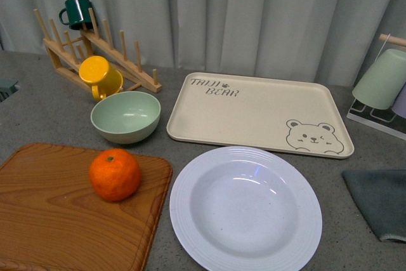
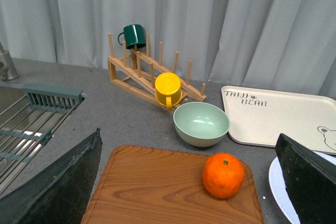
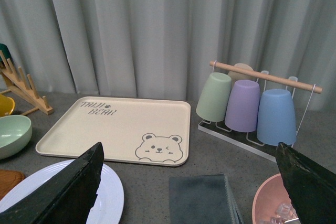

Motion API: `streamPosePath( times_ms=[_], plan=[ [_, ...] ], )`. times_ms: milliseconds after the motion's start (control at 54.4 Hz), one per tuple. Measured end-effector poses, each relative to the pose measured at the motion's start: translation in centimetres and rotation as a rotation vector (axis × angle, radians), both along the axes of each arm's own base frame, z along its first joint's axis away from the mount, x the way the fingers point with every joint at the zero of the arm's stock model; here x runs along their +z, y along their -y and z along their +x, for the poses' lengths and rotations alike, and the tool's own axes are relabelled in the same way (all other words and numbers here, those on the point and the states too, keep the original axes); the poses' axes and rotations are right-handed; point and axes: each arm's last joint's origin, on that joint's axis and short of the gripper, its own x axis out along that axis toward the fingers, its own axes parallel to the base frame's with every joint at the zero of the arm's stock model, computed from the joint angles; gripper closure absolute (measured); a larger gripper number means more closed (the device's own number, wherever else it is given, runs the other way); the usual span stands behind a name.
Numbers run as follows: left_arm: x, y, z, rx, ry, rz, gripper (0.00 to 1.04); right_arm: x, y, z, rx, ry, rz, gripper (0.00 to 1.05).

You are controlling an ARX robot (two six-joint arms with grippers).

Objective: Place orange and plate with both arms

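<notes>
On the wooden board point(image 1: 57, 220): the orange point(image 1: 115, 174) sits near the far right corner, stem dot up, nothing touching it
Plate point(image 1: 181, 214): big white one, flat on the grey counter at roughly 3 o'clock from the orange, just beside the board's right edge
Bear tray point(image 1: 254, 112): at 12 o'clock from the plate, its near edge right by the plate's rim
Green bowl point(image 1: 125, 116): 12 o'clock from the orange, off the board
Yellow mug point(image 1: 100, 75): 11 o'clock from the bowl, tipped against the wooden rack point(image 1: 127, 65), with a dark green mug point(image 1: 76, 12) up top
Left gripper point(image 2: 188, 132): only shows on its own wrist cam, dark fingers point(image 2: 63, 182) spread wide, holding nothing, well clear of the orange
Right gripper point(image 3: 189, 145): same deal, fingers point(image 3: 68, 192) wide apart and nothing in them, up off the counter with the plate's edge and a grey cloth point(image 3: 202, 200) below
</notes>
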Motion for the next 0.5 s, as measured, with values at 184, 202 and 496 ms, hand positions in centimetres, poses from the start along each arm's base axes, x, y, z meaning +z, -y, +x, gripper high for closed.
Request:
streamPosePath(
  times_ms=[184, 202, 496],
  plan=[
    [0.00, 0.00, 0.00, 0.000, 0.000, 0.000, 0.06, 0.00, 0.00, 0.00, 0.000, 0.000, 0.000, 0.09],
    [0.00, 0.00, 0.00, 0.000, 0.000, 0.000, 0.06, 0.00, 0.00, 0.00, 0.000, 0.000, 0.000, 0.09],
    [0.00, 0.00, 0.00, 0.000, 0.000, 0.000, 0.06, 0.00, 0.00, 0.00, 0.000, 0.000, 0.000, 0.09]
  ],
)
